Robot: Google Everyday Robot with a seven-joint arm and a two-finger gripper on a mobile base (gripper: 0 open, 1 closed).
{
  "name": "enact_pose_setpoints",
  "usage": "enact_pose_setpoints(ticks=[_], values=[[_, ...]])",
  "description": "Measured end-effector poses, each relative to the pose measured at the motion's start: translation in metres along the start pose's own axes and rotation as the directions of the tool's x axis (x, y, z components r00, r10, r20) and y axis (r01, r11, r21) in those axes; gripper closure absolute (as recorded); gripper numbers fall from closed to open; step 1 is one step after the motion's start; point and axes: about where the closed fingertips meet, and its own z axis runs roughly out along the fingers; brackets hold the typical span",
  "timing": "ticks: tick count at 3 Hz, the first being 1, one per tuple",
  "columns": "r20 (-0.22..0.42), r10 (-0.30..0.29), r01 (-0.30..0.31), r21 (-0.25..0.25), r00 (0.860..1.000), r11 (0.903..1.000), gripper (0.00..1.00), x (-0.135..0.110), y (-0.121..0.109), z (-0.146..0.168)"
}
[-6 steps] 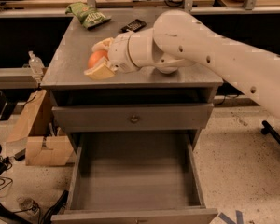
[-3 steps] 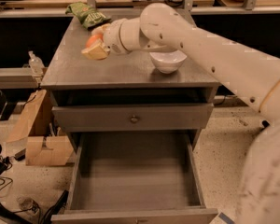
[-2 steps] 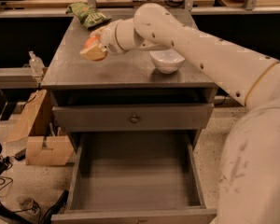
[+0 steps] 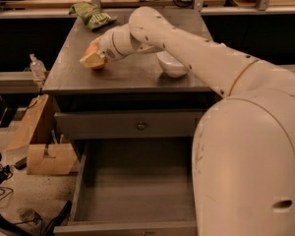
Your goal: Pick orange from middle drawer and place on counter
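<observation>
Orange: the orange point(image 4: 98, 65) sits in the jaws, low over the left part of the tabletop point(image 4: 132, 75). I cannot tell if it touches the top.
Gripper: the gripper point(image 4: 91, 60) is at the left side of the tabletop, its jaws clamped on the orange.
Arm: the white arm point(image 4: 187, 43) reaches across the tabletop from the right.
Bowl: a white bowl point(image 4: 172, 64) stands on the tabletop under the arm, well apart from the orange.
Bag: a green snack bag point(image 4: 92, 14) lies at the back left corner.
Top drawer: its front point(image 4: 113, 126) is closed and has a small knob.
Middle drawer: the middle drawer point(image 4: 132, 186) is pulled out below.
In the way: the big white robot body point(image 4: 250, 156) hides the drawer's right side.
Floor: a cardboard box point(image 4: 44, 156) lies to the left of the cabinet.
</observation>
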Motion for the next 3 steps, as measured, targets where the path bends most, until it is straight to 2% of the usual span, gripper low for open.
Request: enact_pose_setpoints(ticks=[1,2,3], values=[[-0.002,0.002,-0.002,-0.002,1.000,1.0000,0.83,-0.0044,-0.0016,-0.0015],[-0.002,0.002,-0.002,-0.002,1.000,1.0000,0.60,-0.0054,-0.0019,-0.0021],[-0.003,0.002,-0.002,-0.008,1.000,1.0000,0.29,-0.0054,0.0007,0.0014]])
